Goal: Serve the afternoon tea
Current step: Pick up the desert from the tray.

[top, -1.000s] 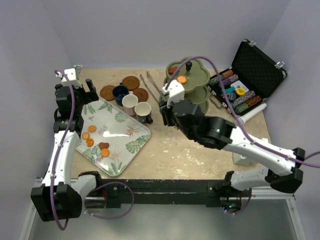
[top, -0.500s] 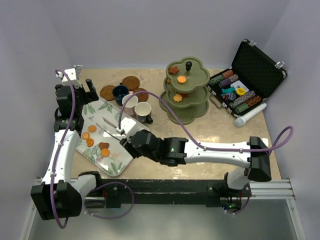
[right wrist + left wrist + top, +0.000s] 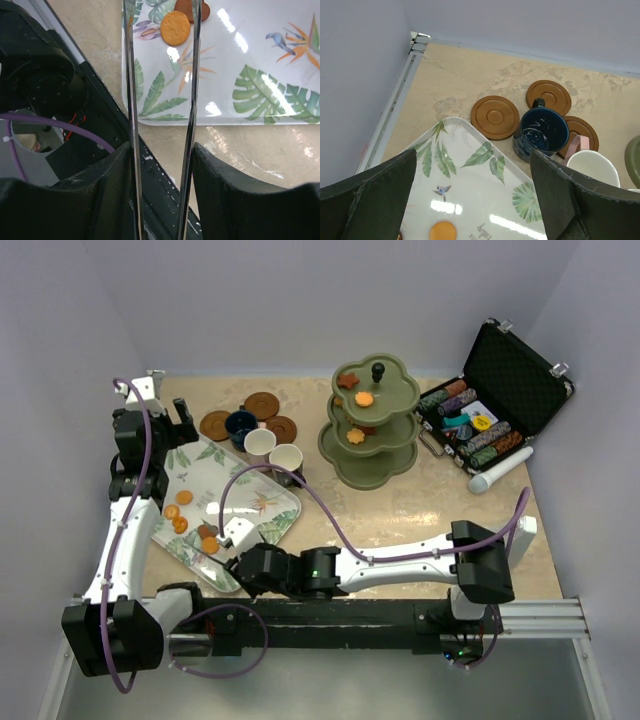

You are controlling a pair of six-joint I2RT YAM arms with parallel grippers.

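My right gripper (image 3: 243, 562) hangs over the near corner of the leaf-patterned tray (image 3: 262, 502), half open around metal tongs (image 3: 131, 100). The tongs' two arms reach out past a round orange biscuit (image 3: 175, 27) and a brown one (image 3: 186, 6); their tips run off the top edge. More biscuits (image 3: 180, 512) lie on the tray's left side. The olive three-tier stand (image 3: 395, 462) holds several biscuits, one of them round and orange (image 3: 364, 399). The navy cup (image 3: 542, 132), a pinkish-white cup (image 3: 260, 445) and a cream cup (image 3: 286, 461) stand among three brown saucers (image 3: 495, 116). My left gripper (image 3: 475, 190) is open above the tray's far corner.
An open black case of poker chips (image 3: 490, 410) sits at the back right, with a white cylinder (image 3: 500, 470) in front of it. The black mounting rail (image 3: 100, 100) runs just below the tray's near edge. Walls close off the left and back sides.
My right arm has swung from the stand across the table to the tray's near corner, with the tongs in its grip. The left arm has not moved.
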